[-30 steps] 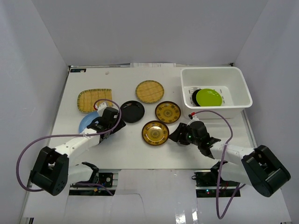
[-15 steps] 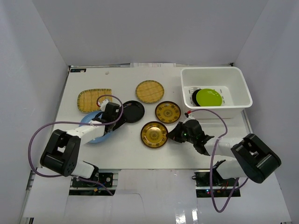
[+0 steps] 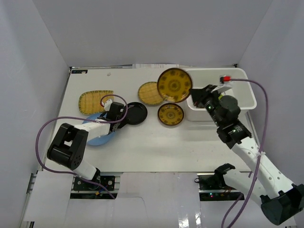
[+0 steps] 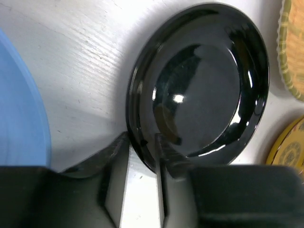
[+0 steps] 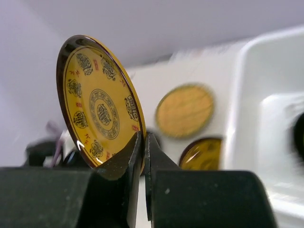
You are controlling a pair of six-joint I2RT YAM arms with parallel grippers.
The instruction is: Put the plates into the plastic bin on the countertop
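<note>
Contents of the white slotted plastic bin [image 3: 250,94] are mostly hidden from us. The right gripper [image 5: 143,138] pinches a gold-patterned brown plate [image 5: 97,102], in the air by the bin's left wall.

Left on the matte white countertop [image 3: 156,147]:
- second gold-patterned plate [image 3: 170,114]
- glossy black plate [image 4: 204,90]
- light blue plate [image 3: 95,136]
- round woven bamboo plate [image 3: 147,92]
- squarish woven bamboo plate [image 3: 95,101]

The left gripper [image 4: 141,145] has its fingers narrow, astride the black plate's rim. We can't tell whether it's clamped.
</note>
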